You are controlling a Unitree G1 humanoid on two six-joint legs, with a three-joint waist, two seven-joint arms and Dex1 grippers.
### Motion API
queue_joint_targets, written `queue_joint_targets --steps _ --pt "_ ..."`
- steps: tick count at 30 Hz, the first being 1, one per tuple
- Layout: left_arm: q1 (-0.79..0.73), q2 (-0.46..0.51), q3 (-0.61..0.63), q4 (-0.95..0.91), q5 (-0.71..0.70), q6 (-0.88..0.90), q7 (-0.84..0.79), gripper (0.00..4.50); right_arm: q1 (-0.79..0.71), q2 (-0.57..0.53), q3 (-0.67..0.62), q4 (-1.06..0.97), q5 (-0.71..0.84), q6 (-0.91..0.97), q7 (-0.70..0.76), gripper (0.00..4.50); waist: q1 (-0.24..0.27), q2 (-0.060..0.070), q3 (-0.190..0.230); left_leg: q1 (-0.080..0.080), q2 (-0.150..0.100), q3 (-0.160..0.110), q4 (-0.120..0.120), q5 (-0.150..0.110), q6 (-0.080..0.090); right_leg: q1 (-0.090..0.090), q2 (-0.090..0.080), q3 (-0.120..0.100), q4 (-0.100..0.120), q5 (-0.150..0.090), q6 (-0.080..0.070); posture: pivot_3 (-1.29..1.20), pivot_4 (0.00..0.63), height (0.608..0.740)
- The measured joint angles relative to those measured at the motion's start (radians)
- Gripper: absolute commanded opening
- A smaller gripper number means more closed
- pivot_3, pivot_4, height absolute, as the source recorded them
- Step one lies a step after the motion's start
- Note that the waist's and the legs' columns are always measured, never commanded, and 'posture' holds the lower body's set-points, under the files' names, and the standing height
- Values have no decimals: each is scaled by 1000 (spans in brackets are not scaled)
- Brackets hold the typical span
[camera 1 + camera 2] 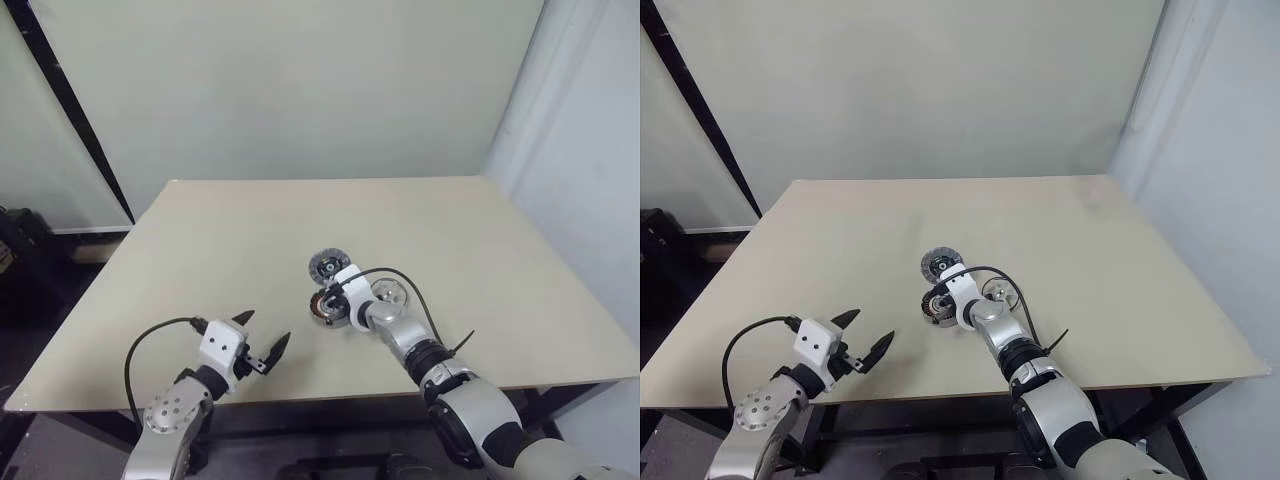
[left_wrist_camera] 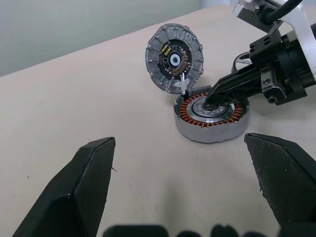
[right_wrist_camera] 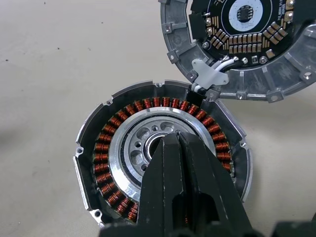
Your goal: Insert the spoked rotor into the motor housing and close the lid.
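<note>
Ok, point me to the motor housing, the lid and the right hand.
motor housing (image 3: 106, 148): right wrist view, on the copper windings.
lid (image 2: 174, 58): left wrist view, on its circuit-board face.
right hand (image 2: 213, 102): left wrist view, at its fingertips over the housing's centre.

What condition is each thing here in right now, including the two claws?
Housing: open, upright on the table, copper windings showing.
Lid: off, beside the housing, inner side showing, joined to it by white wires.
Rotor: on the table by the right arm, apparently not in the housing.
Right gripper: shut, tips in the housing's centre.
Left gripper: open, empty, apart from the parts.
</note>
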Motion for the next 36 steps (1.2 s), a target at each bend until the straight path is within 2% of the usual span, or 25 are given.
queue_joint_targets --steps 5,13,25,36 --pt "-1 0 -1 0 0 0 4 4500 0 2 -41 -1 32 -4 8 49 0 0 0 -1 0 0 -1 0 0 -1 0 0 0 1 2 0 0 740" --pt "-11 -1 -4 0 0 0 4 4500 -6 5 -37 12 34 -22 -1 49 0 0 0 -1 0 1 -2 0 0 -2 0 0 0 1 2 0 0 740" --pt "24 -1 -3 -21 0 0 16 4500 -19 7 40 44 -23 -50 -10 49 0 0 0 0 0 0 -2 0 0 -1 0 0 0 1 1 0 0 740" --pt "23 -3 -5 -24 0 2 23 4500 -19 6 85 -14 -45 21 42 49 0 0 0 -1 0 0 -2 0 0 -2 0 0 -1 1 2 0 0 740"
